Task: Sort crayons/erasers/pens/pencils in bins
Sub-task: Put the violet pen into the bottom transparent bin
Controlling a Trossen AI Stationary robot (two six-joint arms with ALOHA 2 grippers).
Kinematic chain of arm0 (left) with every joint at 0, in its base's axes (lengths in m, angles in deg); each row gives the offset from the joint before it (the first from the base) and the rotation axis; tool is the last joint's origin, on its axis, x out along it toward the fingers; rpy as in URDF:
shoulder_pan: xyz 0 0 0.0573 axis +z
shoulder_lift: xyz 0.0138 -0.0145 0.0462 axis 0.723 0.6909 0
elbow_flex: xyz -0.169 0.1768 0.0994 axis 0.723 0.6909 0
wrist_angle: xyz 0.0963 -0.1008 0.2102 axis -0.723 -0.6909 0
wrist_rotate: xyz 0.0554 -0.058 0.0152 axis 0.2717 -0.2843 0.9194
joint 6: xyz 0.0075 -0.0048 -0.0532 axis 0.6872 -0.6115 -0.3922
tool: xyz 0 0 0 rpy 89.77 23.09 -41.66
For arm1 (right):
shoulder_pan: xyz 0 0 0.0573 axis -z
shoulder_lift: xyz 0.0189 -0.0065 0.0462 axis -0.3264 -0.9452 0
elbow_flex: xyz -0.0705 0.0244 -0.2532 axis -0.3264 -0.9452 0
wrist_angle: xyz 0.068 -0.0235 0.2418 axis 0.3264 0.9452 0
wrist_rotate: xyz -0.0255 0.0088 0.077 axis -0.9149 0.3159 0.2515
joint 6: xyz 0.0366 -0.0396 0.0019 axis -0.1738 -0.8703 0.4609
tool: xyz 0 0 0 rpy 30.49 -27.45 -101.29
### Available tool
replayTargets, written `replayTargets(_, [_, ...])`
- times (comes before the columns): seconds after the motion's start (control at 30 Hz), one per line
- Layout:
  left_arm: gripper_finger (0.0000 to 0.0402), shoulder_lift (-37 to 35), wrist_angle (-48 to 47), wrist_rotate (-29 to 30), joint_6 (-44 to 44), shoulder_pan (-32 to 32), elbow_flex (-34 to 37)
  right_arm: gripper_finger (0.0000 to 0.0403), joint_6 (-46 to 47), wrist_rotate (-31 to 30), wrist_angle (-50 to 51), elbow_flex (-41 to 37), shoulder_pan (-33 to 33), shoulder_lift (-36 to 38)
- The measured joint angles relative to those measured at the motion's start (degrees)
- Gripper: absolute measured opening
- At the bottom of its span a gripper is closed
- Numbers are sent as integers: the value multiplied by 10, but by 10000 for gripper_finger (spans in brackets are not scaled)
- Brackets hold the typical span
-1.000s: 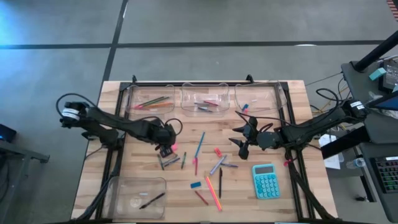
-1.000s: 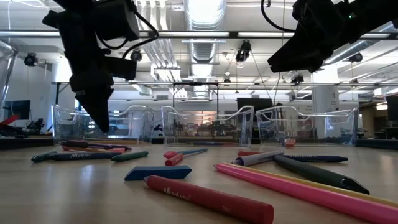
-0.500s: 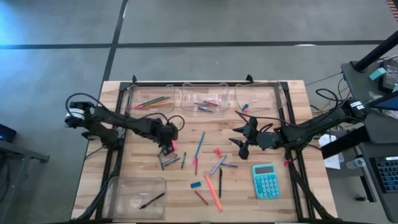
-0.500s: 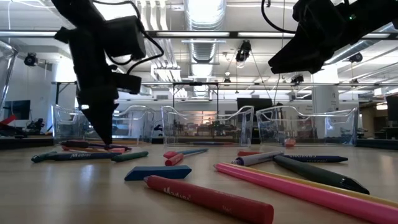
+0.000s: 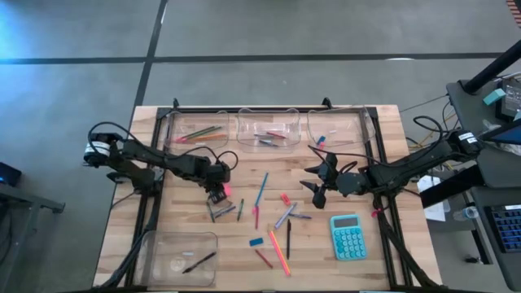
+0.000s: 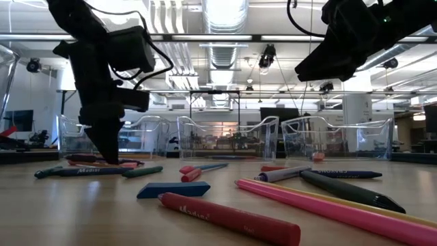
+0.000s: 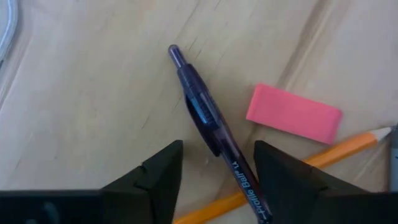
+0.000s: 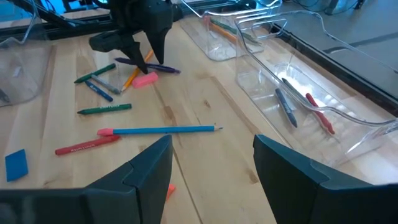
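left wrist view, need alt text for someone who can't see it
The left gripper hangs open over a wooden table, its two dark fingers straddling a purple pen. A pink eraser lies just beside the pen, and an orange pencil runs under the pen.

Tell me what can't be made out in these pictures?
- Left wrist view: the purple pen runs off the edge between the left gripper's fingers; whether they touch it is unclear.
- High view: items in the clear bin at the near left are too small to identify.
- Low view: the right gripper is a dark silhouette.
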Motion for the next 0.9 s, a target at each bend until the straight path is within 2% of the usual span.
replayTargets(0.3, [36, -2, -1, 10, -4, 1, -12, 215, 0, 0, 0, 0, 0, 0])
replayTargets(0.37, [15, -14, -14, 12, -4, 2, -25, 215, 0, 0, 0, 0, 0, 0])
replayTargets(0.63, [16, -113, -111, 7, 12, -20, -100, 215, 0, 0, 0, 0, 0, 0])
replayTargets(0.77, [15, -182, -131, 4, -17, -72, -119, 215, 0, 0, 2, 0, 0, 0])
replayTargets(0.9, [14, -240, -149, 3, -36, -157, -134, 215, 0, 0, 4, -1, 0, 0])
